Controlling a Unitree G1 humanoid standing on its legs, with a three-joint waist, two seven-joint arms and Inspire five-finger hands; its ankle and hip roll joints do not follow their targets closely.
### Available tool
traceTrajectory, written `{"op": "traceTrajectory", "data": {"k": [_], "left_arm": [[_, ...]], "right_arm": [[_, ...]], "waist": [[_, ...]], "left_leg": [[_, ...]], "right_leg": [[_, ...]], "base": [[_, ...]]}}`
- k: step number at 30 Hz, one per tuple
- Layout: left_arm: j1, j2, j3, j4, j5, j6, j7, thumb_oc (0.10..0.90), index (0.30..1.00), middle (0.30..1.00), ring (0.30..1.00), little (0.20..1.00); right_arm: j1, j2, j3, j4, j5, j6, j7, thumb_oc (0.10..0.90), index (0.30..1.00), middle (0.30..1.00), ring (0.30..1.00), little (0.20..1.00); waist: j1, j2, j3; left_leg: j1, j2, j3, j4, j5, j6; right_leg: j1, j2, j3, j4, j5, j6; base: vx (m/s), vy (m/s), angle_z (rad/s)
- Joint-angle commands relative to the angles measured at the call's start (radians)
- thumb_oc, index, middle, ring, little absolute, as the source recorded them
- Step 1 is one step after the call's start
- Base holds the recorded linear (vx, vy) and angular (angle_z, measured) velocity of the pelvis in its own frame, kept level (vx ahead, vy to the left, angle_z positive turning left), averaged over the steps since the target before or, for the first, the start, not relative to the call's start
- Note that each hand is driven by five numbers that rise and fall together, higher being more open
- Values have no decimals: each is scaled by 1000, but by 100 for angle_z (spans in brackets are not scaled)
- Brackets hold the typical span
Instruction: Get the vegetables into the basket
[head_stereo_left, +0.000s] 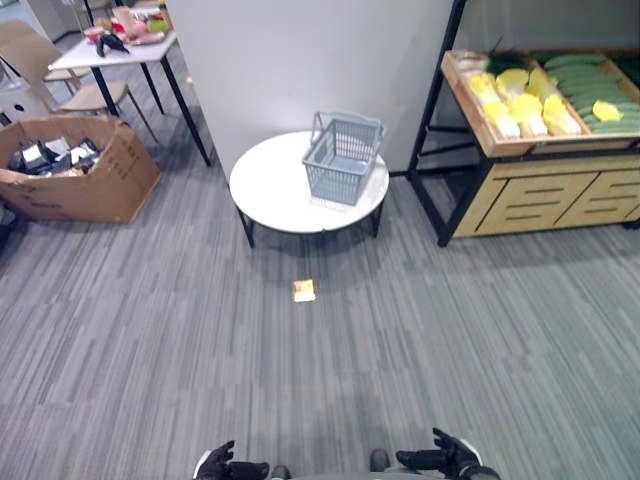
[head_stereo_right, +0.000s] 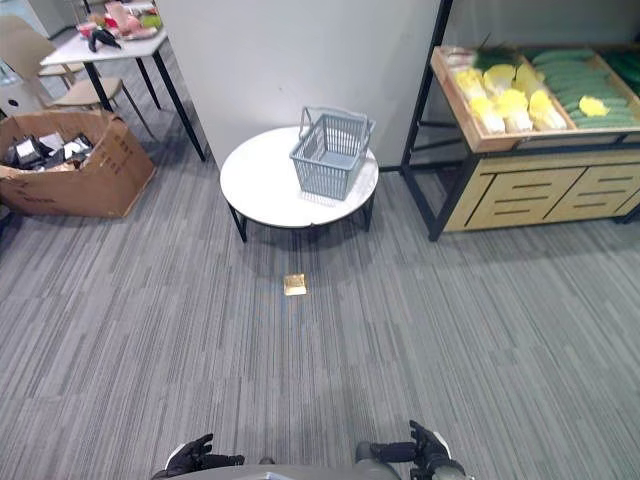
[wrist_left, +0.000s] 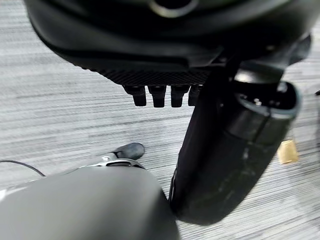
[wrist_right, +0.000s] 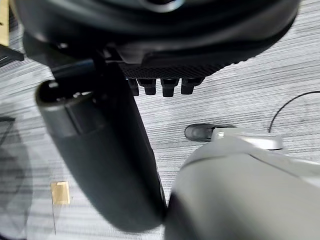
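Both hands are hanging low by my sides: the left hand (head_stereo_left: 232, 464) and the right hand (head_stereo_left: 444, 457) are showing at the bottom of the head views, and in each wrist view the fingers (wrist_left: 156, 95) are reaching straight down toward the carpet with the thumb (wrist_right: 97, 165) standing free. I am reading both as relaxed and open, holding nothing.

Nothing of the task is looking done yet. The basket (head_stereo_left: 342, 156) is sitting empty on the round table (head_stereo_left: 270, 190), toward its right rear edge, handles up. The vegetables (head_stereo_left: 525, 100) are lying in the crate (head_stereo_left: 466, 88) on top of the shelf (head_stereo_left: 540, 195), well apart from the basket and to the right of the table: yellow pieces toward the crate's left end, green ones (head_stereo_left: 590, 85) toward its right. I am not seeing any produce on the table or on the floor; only a small tan tag (head_stereo_left: 304, 290) is lying on the carpet in front of the table.

I am judging that everything is remaining: walking up to the shelf, picking each vegetable, carrying it over and dropping it in the basket.
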Motion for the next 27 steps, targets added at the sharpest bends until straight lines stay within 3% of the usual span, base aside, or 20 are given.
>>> {"op": "traceTrajectory", "data": {"k": [1,5,6,9,10,12,13,15,16,17,18,20,23,27], "left_arm": [[-11,-15,-42,26,13,2,8,900,1000,1000,1000,1000],[-17,-4,-31,17,-6,-3,9,900,1000,1000,1000,1000],[-24,-3,-25,3,-23,-6,5,900,1000,1000,1000,1000],[-28,-3,-27,-3,-32,-9,3,900,1000,1000,1000,1000],[-33,-2,-22,-9,-55,-9,-3,900,1000,1000,1000,1000],[-38,-1,-17,-7,-67,-11,-3,900,1000,1000,1000,1000],[-35,2,-13,-17,-81,-18,2,900,1000,1000,1000,1000],[-30,-2,-24,-19,-74,-22,6,900,1000,1000,1000,1000],[-25,-5,-30,-19,-68,-25,7,900,1000,1000,1000,1000],[-23,-5,-29,-18,-67,-27,7,900,1000,1000,1000,1000],[-14,-8,-19,-6,-63,-26,8,900,1000,1000,1000,1000],[1,-9,-9,-1,-63,-25,5,900,1000,1000,1000,1000],[-4,4,-7,3,-58,-19,3,900,1000,1000,1000,1000],[-8,26,-10,-11,-42,-21,-2,900,1000,1000,1000,1000]], "right_arm": [[-13,-46,-2,27,37,-10,-24,900,1000,1000,1000,1000],[-7,-70,-19,22,52,-18,-34,900,1000,1000,1000,1000],[9,-91,-44,27,62,-24,-39,900,1000,1000,1000,1000],[21,-101,-55,27,64,-25,-39,900,1000,1000,1000,1000],[27,-113,-65,33,71,-24,-42,900,1000,1000,1000,1000],[27,-117,-68,42,71,-24,-45,900,1000,1000,1000,1000],[31,-117,-66,41,72,-24,-46,900,1000,1000,1000,1000],[34,-113,-58,40,66,-22,-47,900,1000,1000,1000,1000],[34,-110,-50,40,58,-23,-49,900,1000,1000,1000,1000],[30,-110,-49,41,52,-23,-48,900,1000,1000,1000,1000],[30,-104,-48,44,47,-23,-45,900,1000,1000,1000,1000],[32,-99,-45,45,38,-21,-38,900,1000,1000,1000,1000],[42,-86,-41,30,33,-23,-33,900,1000,1000,1000,1000],[29,-75,-28,10,25,-15,-20,900,1000,1000,1000,1000]], "waist": [[-12,-18,55],[-19,-18,78],[-17,-25,113],[-19,-30,121],[-7,-38,146],[-3,-37,152],[6,-35,150],[17,-23,147],[28,-11,144],[41,-3,134],[54,-10,119],[57,-14,103],[56,-41,85],[58,-84,74]], "left_leg": [[22,55,-86,-4,-15,-53],[-22,68,-102,95,-25,-60],[-103,62,-115,273,8,-79],[-160,59,-125,370,43,-85],[-222,13,-173,431,66,-84],[-267,-5,-178,410,60,-79],[-316,-1,-158,312,49,-65],[-351,26,-151,227,100,-65],[-380,41,-154,142,158,-77],[-395,48,-176,79,168,-80],[-377,53,-187,53,194,-86],[-353,51,-189,53,170,-68],[-342,24,-139,97,159,-49],[-350,-24,-86,202,58,7]], "right_leg": [[-76,-16,27,142,-37,53],[-85,-3,36,168,-65,29],[-63,1,32,165,-79,-2],[-57,-2,27,168,-84,-16],[-43,-7,36,169,-90,-23],[-31,-10,35,163,-96,-20],[2,-6,48,141,-109,-9],[32,2,62,127,-123,-2],[55,12,74,125,-141,3],[82,18,95,119,-151,9],[137,12,128,115,-170,21],[151,3,148,123,-187,31],[151,-40,160,170,-146,62],[110,-97,198,226,30,97]], "base": [[68,-176,8],[59,-151,15],[57,-189,17],[79,-169,32],[150,-107,37],[214,-56,18],[295,49,15],[390,119,-8],[455,176,-26],[654,243,-32],[492,173,-29],[384,177,-62],[338,244,-105],[288,229,-51]]}}
